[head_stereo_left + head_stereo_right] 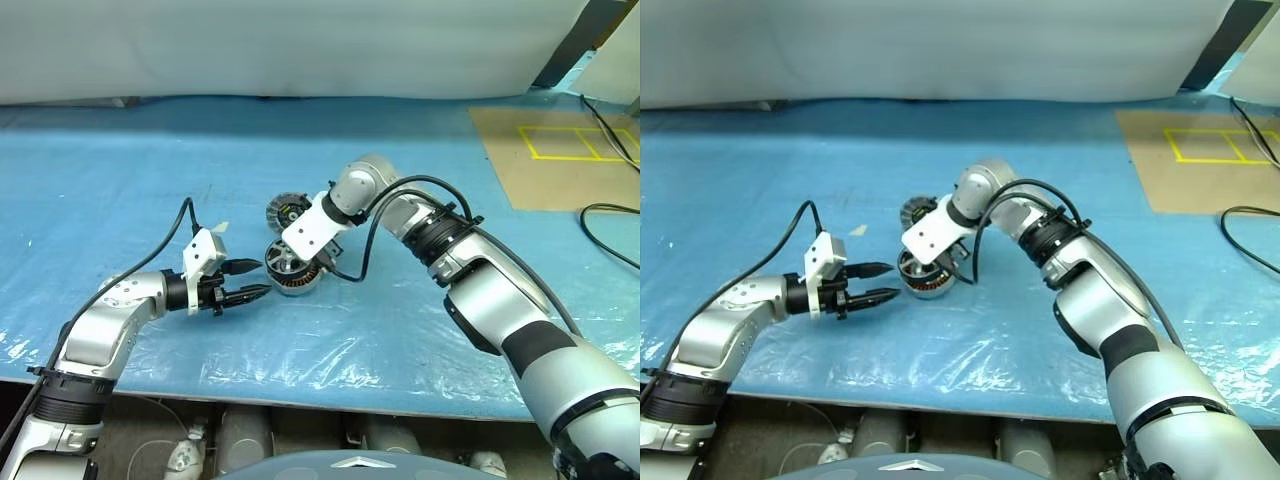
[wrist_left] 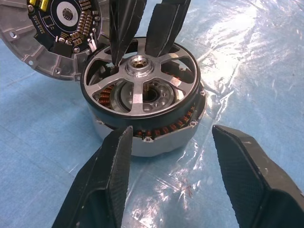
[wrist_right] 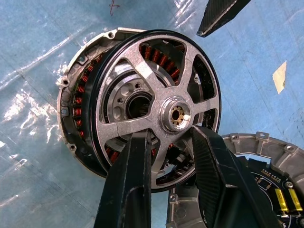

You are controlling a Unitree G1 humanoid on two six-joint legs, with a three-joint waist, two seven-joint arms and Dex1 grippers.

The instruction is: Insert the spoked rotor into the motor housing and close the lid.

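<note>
Left eye view: the left gripper (image 1: 256, 279) sits at lower left of centre, above the blue plastic-covered bench (image 1: 120, 170), pointing right toward the motor housing (image 1: 290, 282). Its jaws stand well apart and hold nothing; the tips stop just short of the housing's left side. In the left wrist view the two black fingers (image 2: 107, 185) flank open bench in front of the housing without touching it.

The motor housing stands near the centre of the frame, on the bench. Copper-coloured windings show through its side and top. The spoked rotor (image 2: 140, 80) lies on top of the housing, tilted, with one edge raised above the housing rim; it is not fully seated.

The lid (image 1: 289, 211) lies just behind the housing, toward the upper centre, touching or almost touching it; which cannot be told. Its inner face, with yellow parts, is turned up in the left wrist view (image 2: 52, 28).

The right gripper (image 3: 168, 142) reaches down from the right onto the rotor. Its jaws are narrowly parted and closed on one spoke beside the hub, one finger (image 3: 130, 175) on each side of that spoke. A black cable (image 1: 375, 225) loops along the right arm. A tan board with yellow lines (image 1: 560, 150) lies at upper right.
</note>
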